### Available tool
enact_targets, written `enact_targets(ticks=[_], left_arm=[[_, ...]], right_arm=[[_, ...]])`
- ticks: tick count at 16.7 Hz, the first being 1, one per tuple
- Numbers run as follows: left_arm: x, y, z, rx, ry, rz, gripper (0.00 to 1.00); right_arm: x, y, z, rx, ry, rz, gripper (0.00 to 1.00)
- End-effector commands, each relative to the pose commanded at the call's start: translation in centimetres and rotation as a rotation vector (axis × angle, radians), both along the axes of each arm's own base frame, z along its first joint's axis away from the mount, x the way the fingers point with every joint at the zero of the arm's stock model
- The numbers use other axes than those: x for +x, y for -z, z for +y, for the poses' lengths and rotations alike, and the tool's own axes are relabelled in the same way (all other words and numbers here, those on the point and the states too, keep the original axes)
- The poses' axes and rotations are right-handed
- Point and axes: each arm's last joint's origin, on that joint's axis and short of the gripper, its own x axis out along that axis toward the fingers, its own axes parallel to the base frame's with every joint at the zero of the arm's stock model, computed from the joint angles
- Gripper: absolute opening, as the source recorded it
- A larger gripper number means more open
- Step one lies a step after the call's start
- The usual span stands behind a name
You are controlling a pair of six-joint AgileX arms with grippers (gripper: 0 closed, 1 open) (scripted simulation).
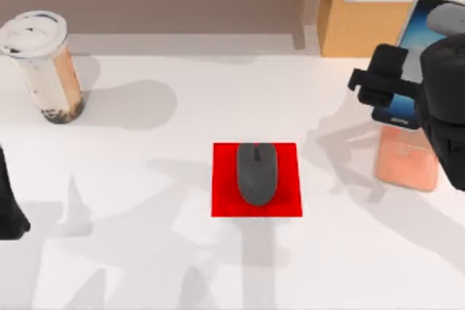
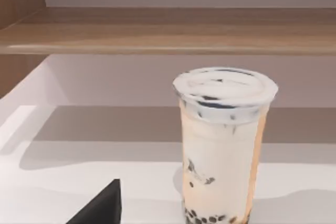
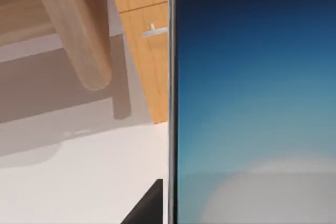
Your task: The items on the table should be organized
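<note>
Right claw [image 1: 385, 92] is clamped on the black-framed smartphone with glowing blue screen [image 1: 425, 30], held tilted just above the salmon-pink angled stand [image 1: 407, 161] at the counter's [image 1: 145, 252] right.

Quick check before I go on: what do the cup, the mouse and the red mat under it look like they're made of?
The cup looks like clear plastic: the milky tea and dark pearls show through its wall, under a white, probably plastic lid. The mouse looks like matte dark grey plastic, with no glare. The red mat is flat and evenly red; rubber or fabric, I cannot tell which.
</note>
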Motion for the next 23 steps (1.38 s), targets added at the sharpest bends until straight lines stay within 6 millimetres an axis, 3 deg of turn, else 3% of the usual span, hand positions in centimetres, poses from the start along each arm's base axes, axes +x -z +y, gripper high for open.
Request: enact_targets(ticks=[4,9,22,23], left_arm=[[0.0,0.0,0.0,0.000,0.000,0.000,1.00],[0.0,0.0,0.0,0.000,0.000,0.000,1.00],[0.0,0.0,0.0,0.000,0.000,0.000,1.00],[0.0,0.0,0.0,0.000,0.000,0.000,1.00]], right_arm=[[2.3,3.1,-2.2,-0.130,0.099,0.081,0.00],[2.5,3.3,-2.3,-0.138,0.104,0.086,0.00],[2.5,3.3,-2.3,-0.138,0.104,0.086,0.98],[2.5,3.3,-2.3,-0.138,0.104,0.086,1.00]])
